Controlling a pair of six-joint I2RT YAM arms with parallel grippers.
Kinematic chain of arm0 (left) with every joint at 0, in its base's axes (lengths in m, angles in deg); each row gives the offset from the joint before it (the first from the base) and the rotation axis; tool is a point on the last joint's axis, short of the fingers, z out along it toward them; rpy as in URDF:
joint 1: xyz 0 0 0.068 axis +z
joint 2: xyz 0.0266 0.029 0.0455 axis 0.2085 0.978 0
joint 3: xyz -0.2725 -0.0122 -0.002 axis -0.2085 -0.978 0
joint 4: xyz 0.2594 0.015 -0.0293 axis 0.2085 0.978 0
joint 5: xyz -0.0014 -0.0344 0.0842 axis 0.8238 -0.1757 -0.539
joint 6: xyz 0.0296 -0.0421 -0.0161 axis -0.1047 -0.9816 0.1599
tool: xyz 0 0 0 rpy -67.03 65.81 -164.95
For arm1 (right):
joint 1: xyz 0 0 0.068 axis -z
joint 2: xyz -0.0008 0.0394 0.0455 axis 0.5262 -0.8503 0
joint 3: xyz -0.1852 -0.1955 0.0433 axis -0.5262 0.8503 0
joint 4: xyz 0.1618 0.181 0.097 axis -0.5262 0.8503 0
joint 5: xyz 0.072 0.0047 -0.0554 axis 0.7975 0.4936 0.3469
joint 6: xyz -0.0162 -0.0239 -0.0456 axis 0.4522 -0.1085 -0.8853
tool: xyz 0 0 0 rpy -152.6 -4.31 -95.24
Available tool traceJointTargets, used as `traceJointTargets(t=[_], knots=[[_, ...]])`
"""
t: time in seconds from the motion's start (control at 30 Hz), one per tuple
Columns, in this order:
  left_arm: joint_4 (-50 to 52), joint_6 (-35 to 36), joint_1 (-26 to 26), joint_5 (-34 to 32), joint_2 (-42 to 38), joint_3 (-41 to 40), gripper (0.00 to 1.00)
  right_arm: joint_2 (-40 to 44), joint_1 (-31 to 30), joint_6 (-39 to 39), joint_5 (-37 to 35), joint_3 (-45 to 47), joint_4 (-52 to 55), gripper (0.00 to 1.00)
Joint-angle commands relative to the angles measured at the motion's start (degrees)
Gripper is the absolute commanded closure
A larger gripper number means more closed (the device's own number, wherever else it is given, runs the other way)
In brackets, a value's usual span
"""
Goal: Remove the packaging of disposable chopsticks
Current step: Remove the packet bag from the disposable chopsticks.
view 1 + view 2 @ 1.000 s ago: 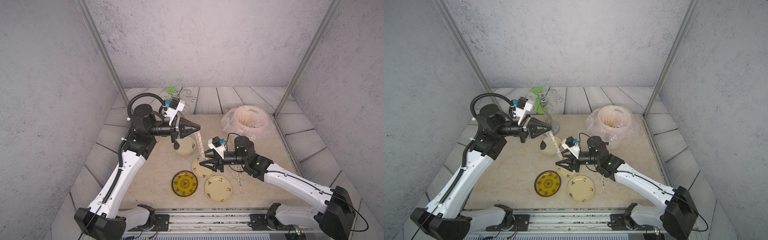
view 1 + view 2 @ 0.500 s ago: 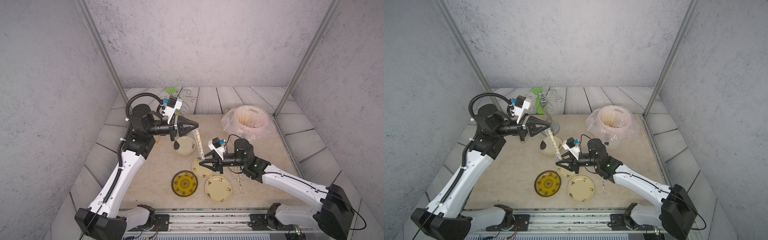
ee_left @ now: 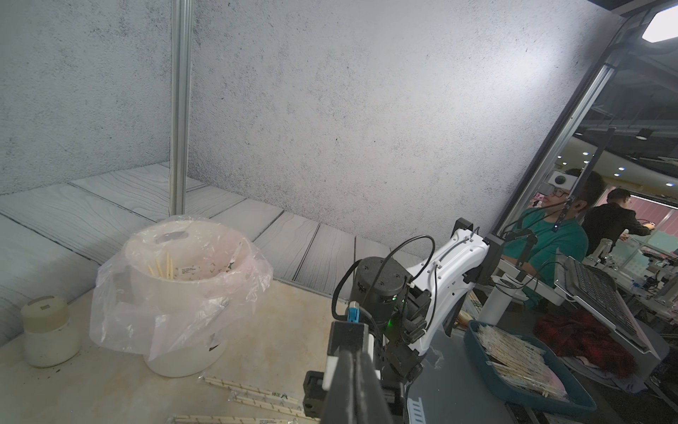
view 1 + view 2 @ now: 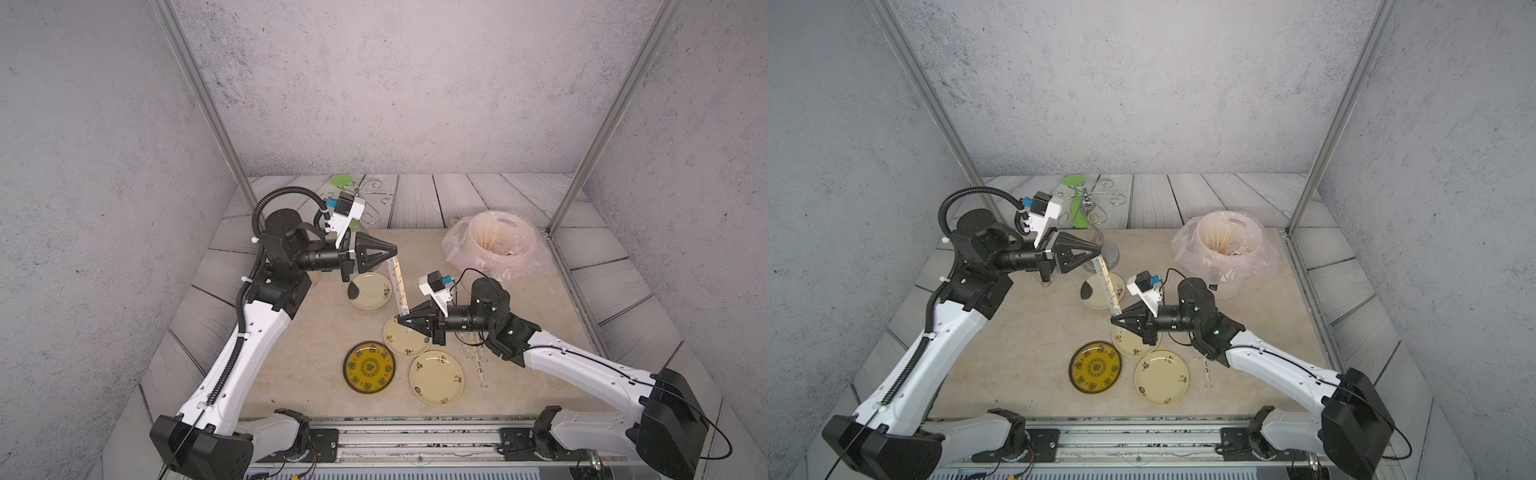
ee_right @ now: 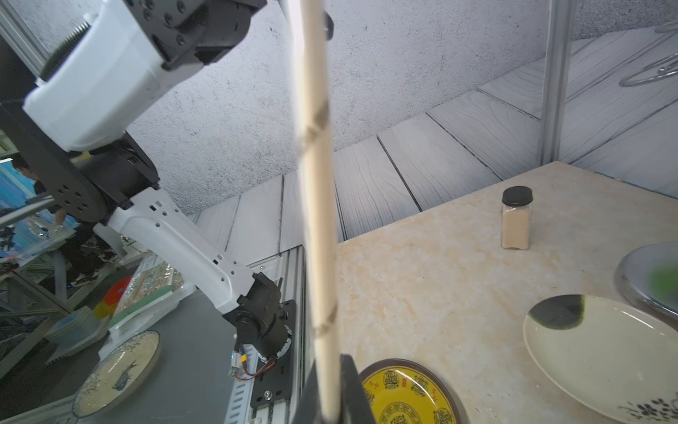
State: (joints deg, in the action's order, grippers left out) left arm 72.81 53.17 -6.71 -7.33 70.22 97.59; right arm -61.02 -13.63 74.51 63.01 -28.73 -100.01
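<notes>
Right now, left gripper (image 4: pixel 394 255) pinched shut on upper end of chopsticks (image 4: pixel 398 286), pair inside clear packaging (image 4: pixel 1107 283). Right gripper (image 4: pixel 400 320) clamped on lower end, stick running into its closed tips in right wrist view. Pair held in air, tilted, spanning between both arms above cream plate (image 4: pixel 372 293). Spare wrapped pairs (image 4: pixel 478 368) flat on table (image 4: pixel 311 353) beside right arm. Bag-lined bin (image 4: pixel 517 235) at far right, bare sticks inside.
</notes>
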Motion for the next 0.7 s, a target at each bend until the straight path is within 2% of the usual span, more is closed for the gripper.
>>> traceJointTargets(t=[0.0,0.1,0.17,0.2,0.3,0.43,0.47,0.67], knots=[[-1.6,0.5,0.4,-0.6,-1.0,-0.5,1.00,1.2,-0.3,0.6,-0.4,0.4,1.1,1.00],[-0.9,2.5,0.5,-2.5,-2.3,-1.0,1.00,2.7,-0.2,-0.7,-1.6,0.6,4.5,1.00],[0.3,3.3,0.7,-3.9,-2.9,-0.8,0.65,3.8,-0.3,-1.9,-2.1,0.4,6.8,1.00],[-0.3,2.9,0.9,-4.0,-3.2,-0.9,0.55,4.3,-0.2,-2.4,-2.6,0.4,8.0,1.00],[-2.7,1.4,1.2,-5.6,-4.3,-2.7,0.30,6.4,-0.3,-3.0,-5.2,0.9,10.7,1.00],[-6.9,-1.5,1.1,-5.9,-4.0,-5.2,0.05,8.8,-0.3,-2.9,-6.7,1.6,13.4,1.00],[-9.3,-3.4,1.0,-5.7,-3.6,-6.0,0.01,9.2,-0.3,-2.8,-7.1,2.1,13.7,1.00],[-13.1,-6.9,-0.8,-6.2,-0.7,-7.2,0.01,11.4,-0.3,-2.1,-9.3,3.5,14.1,1.00]])
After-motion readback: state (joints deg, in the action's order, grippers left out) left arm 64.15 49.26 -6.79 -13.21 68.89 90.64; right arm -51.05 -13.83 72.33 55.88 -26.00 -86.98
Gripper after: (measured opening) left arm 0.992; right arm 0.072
